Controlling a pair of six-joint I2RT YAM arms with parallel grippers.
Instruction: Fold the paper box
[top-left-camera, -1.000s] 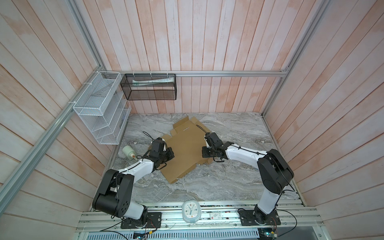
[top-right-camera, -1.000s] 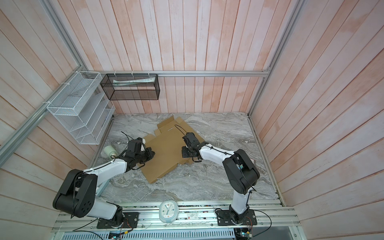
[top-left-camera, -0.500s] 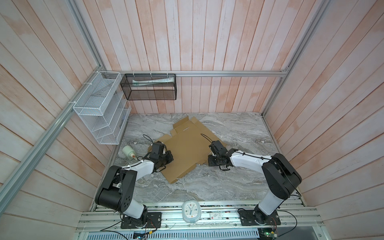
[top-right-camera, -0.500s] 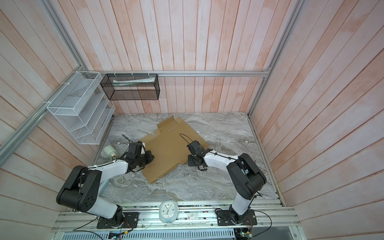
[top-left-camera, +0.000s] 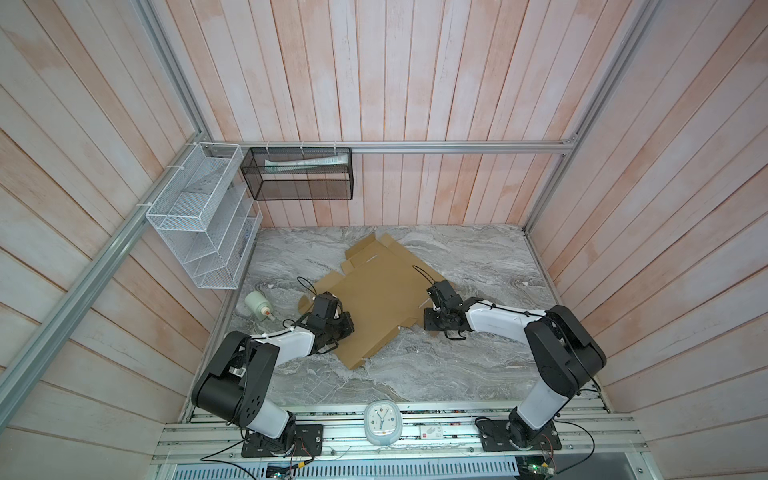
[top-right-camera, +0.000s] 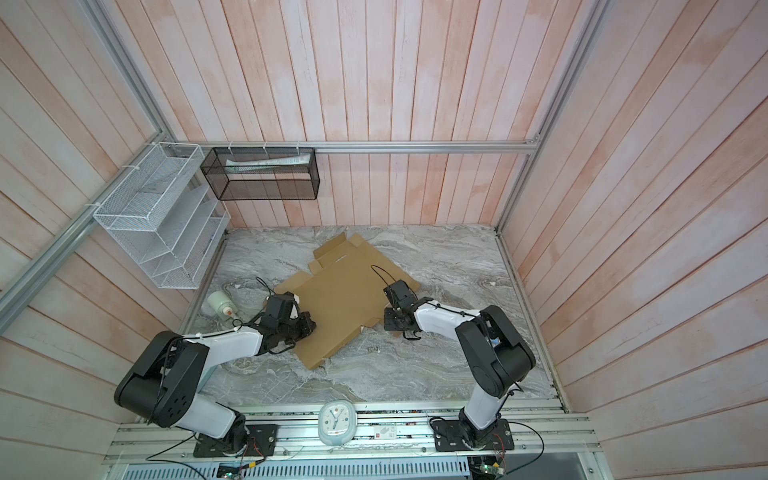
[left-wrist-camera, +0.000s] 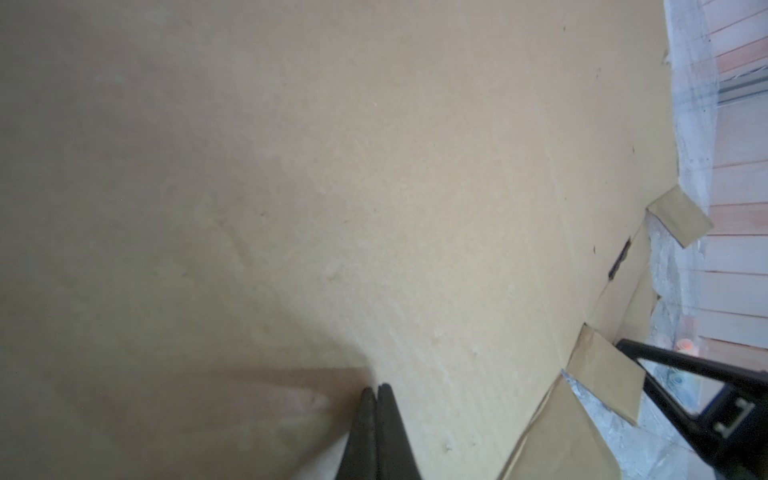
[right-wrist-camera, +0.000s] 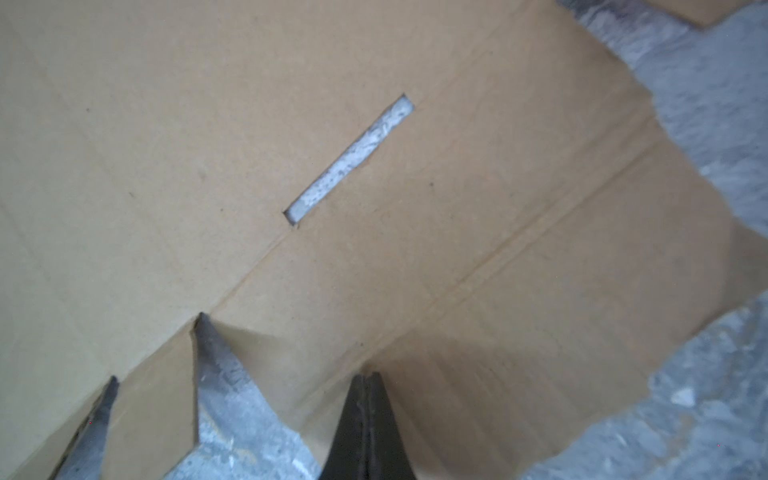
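The paper box (top-left-camera: 382, 299) (top-right-camera: 345, 299) is a flat, unfolded brown cardboard sheet with flaps, lying at an angle on the marble table in both top views. My left gripper (top-left-camera: 347, 322) (top-right-camera: 309, 324) is shut, and its tips (left-wrist-camera: 376, 388) rest on the sheet's left part (left-wrist-camera: 374, 166) with nothing between them. My right gripper (top-left-camera: 428, 324) (top-right-camera: 388, 322) is shut too. Its tips (right-wrist-camera: 368, 376) touch a creased flap (right-wrist-camera: 457, 311) at the sheet's right edge, near a narrow slot (right-wrist-camera: 353, 158).
A white bottle (top-left-camera: 257, 305) lies on the table left of the left arm. A clock (top-left-camera: 382, 422) sits on the front rail. A white wire rack (top-left-camera: 199, 216) and a black mesh basket (top-left-camera: 301, 172) hang on the walls at the back left.
The right gripper moved only a little, by the sheet's near right edge. The left gripper shifted slightly toward the front. Both stayed shut.
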